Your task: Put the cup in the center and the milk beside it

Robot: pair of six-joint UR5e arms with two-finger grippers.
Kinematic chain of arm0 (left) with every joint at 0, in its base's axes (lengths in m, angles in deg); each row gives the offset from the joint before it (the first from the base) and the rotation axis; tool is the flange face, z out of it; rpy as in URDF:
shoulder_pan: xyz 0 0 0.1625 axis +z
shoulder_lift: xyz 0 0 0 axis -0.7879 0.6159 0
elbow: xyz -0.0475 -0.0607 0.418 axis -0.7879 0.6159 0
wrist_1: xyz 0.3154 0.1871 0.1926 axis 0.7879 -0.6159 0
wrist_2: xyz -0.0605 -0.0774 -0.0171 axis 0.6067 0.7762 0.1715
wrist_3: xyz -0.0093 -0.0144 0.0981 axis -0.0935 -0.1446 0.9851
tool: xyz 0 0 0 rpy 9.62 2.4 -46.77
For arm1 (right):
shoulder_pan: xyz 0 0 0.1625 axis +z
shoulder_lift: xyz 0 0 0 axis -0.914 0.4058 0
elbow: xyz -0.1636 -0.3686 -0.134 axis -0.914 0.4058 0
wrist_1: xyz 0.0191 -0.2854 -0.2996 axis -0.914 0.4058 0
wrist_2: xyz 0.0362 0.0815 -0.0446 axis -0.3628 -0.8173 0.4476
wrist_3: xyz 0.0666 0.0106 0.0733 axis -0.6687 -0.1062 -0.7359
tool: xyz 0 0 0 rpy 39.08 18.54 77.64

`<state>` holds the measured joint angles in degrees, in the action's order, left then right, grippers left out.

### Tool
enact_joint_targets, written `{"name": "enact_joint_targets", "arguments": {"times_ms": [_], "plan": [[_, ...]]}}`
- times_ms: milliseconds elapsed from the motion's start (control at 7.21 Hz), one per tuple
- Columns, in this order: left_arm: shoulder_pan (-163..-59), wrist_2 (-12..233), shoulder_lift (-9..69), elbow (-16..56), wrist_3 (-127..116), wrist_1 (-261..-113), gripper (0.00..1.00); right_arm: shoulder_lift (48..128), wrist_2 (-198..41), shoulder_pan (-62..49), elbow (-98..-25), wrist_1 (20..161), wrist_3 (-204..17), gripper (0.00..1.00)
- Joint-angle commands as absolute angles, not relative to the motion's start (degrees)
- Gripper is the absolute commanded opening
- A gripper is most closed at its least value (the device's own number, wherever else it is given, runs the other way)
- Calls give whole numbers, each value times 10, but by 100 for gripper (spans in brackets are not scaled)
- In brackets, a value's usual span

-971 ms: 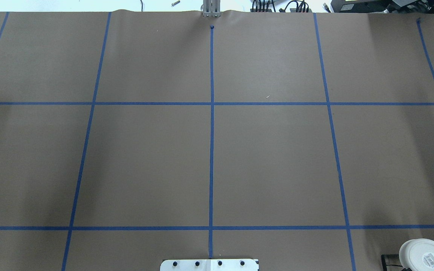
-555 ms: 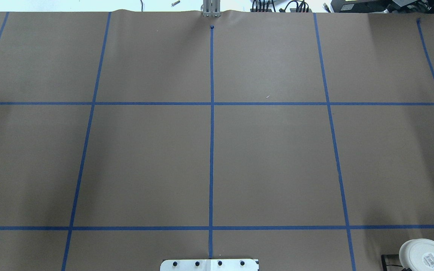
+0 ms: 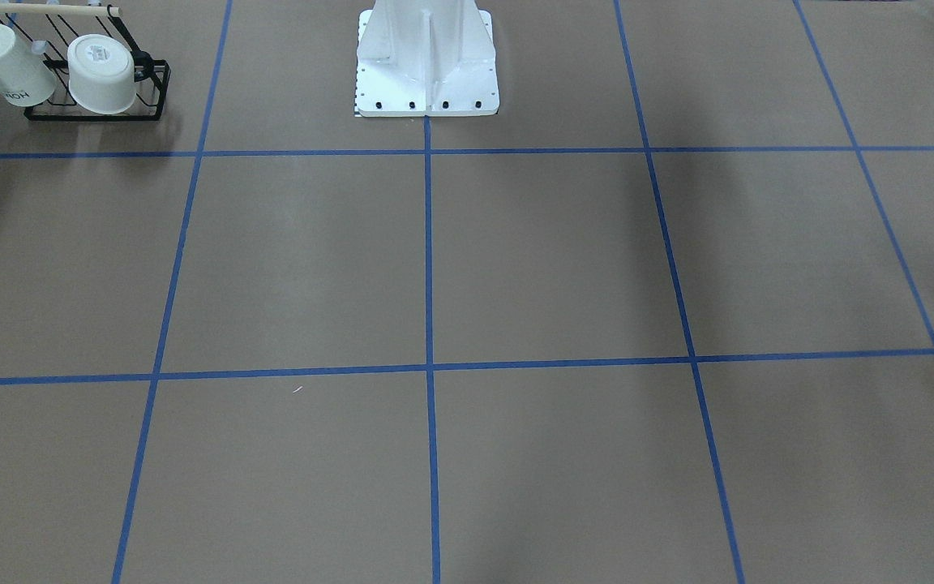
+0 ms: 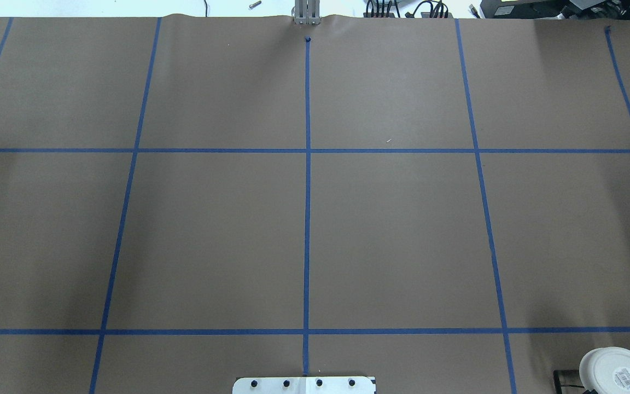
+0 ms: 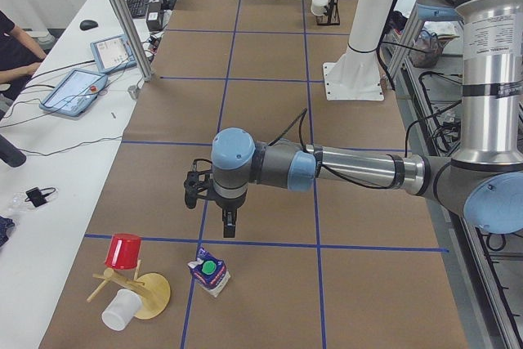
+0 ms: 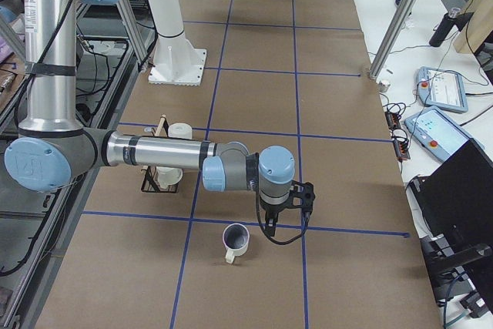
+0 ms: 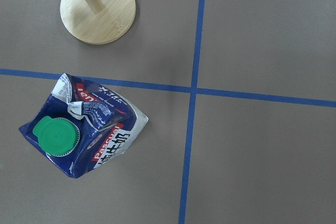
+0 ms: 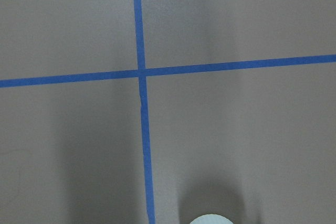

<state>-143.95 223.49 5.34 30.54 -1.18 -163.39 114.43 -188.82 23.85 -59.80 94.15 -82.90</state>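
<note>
The cup (image 6: 236, 241) is a small white mug with a dark grey inside, standing upright near the table's right end. Its rim shows as a sliver at the bottom edge of the right wrist view (image 8: 210, 220). My right gripper (image 6: 286, 213) hovers close beside the cup and above it; I cannot tell if it is open or shut. The milk (image 5: 210, 275), a dented dark blue carton with a green cap, stands near the table's left end and shows in the lower left of the left wrist view (image 7: 84, 129). My left gripper (image 5: 210, 214) hangs above and just short of the milk; its state cannot be told.
A black rack (image 3: 94, 105) holds two other white cups (image 3: 102, 73) near the robot base (image 3: 426, 65). A wooden cup stand (image 5: 151, 296) with a red cup (image 5: 124, 251) and a white cup stands left of the milk. Tablets lie on the side table (image 5: 78, 87).
</note>
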Motion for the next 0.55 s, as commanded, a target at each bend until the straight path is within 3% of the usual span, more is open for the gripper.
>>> {"name": "enact_joint_targets", "arguments": {"times_ms": [0,416], "plan": [[-1440,2235,53,307,-12,-1636,98,1167,-1896,239,-591,937,-710,100],[-1440,2236,53,307,-12,-1636,98,1178,-1897,239,-572,938,-566,100]]}}
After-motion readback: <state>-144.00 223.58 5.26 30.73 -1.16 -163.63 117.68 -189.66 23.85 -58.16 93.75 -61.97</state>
